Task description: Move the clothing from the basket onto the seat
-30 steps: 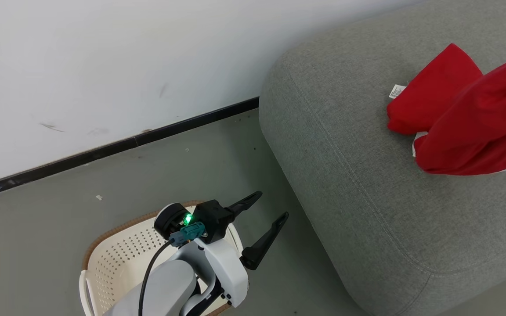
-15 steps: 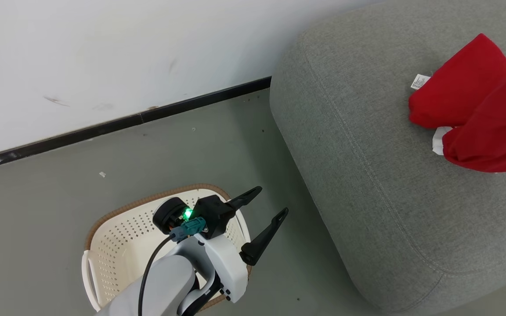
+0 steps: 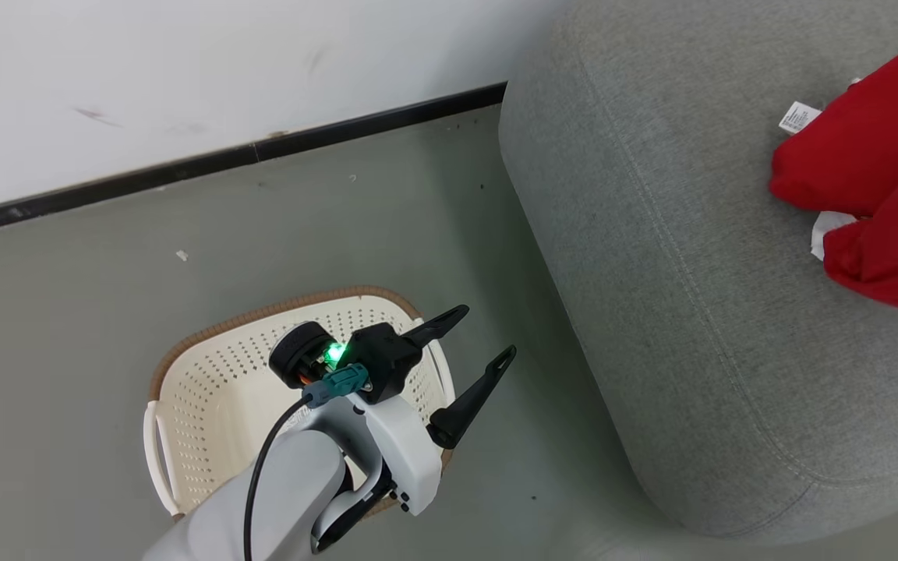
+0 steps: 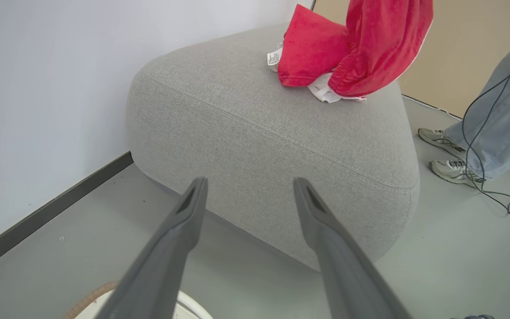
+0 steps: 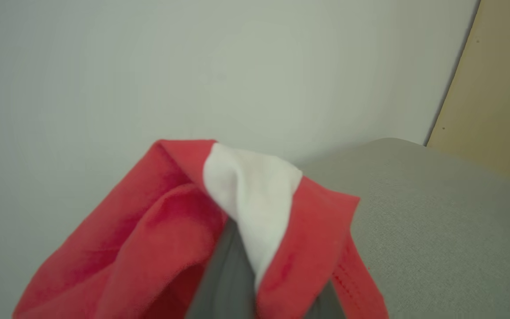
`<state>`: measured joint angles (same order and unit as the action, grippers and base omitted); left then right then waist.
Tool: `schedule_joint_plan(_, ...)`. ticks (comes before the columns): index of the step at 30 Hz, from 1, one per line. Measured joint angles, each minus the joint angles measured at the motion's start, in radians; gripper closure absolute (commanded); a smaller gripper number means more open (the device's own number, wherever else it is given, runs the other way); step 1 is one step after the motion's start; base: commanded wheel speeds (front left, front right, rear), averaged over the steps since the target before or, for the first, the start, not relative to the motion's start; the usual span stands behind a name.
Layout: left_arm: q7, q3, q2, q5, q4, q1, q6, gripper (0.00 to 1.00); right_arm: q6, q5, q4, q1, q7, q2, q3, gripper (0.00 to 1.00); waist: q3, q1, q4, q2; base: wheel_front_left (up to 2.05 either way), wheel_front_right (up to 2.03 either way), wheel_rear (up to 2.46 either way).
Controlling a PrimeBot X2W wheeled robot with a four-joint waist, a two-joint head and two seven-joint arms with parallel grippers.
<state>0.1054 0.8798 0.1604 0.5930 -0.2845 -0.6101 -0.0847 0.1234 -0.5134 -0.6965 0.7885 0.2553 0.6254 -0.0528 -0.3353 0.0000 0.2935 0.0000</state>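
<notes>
Clothing (image 3: 870, 156) is all at the seat end, and part of it is pinched in the right gripper (image 5: 237, 270), whose jaws are closed tight on a red-and-white fold. That hanging garment (image 4: 383, 44) droops with its lower end touching the seat (image 3: 675, 296). The left gripper (image 3: 488, 332) is spread wide and holds nothing, hovering above the basket (image 3: 215, 389). Over the last second the head camera has swung, bringing more of the basket into view and pushing the seat toward the right edge; apart from the held cloth, the things themselves have not shifted. What shows of the basket looks empty, though the arm hides part of it, so only the release seems left. Count: 1 garment, partly held up and partly lying on the seat; 1 care tag (image 3: 798, 117); 1 basket; 1 seat; 2 grippers; 2 shoes (image 4: 450, 170) of a person (image 4: 498, 124) beside the seat.
</notes>
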Motion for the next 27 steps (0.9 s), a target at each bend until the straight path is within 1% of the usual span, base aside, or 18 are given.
schedule_joint_plan(7,-0.016,0.001,0.007,-0.015,0.018,-0.031,0.000,0.00,0.000,0.067,-0.063,0.002,-0.001,-0.039,0.045,1.00,-0.050,0.0000,-0.014,0.0000,0.00,0.00,0.00)
schedule_joint_plan(14,-0.025,0.000,0.010,-0.025,0.034,-0.060,0.000,0.00,0.000,0.077,-0.102,0.054,-0.010,-0.071,0.067,1.00,-0.096,0.0000,-0.026,0.0000,0.00,0.00,0.00)
schedule_joint_plan(20,-0.026,-0.003,0.016,-0.025,0.042,-0.080,0.000,0.00,0.000,0.077,-0.146,0.059,-0.037,-0.104,0.098,1.00,-0.129,0.0000,-0.032,0.0000,0.00,0.00,0.00)
schedule_joint_plan(27,-0.026,-0.008,0.025,-0.032,0.046,-0.103,0.000,0.00,0.000,0.076,-0.210,0.059,-0.040,-0.111,0.099,1.00,-0.157,0.0000,-0.037,0.0000,0.00,0.00,0.00)
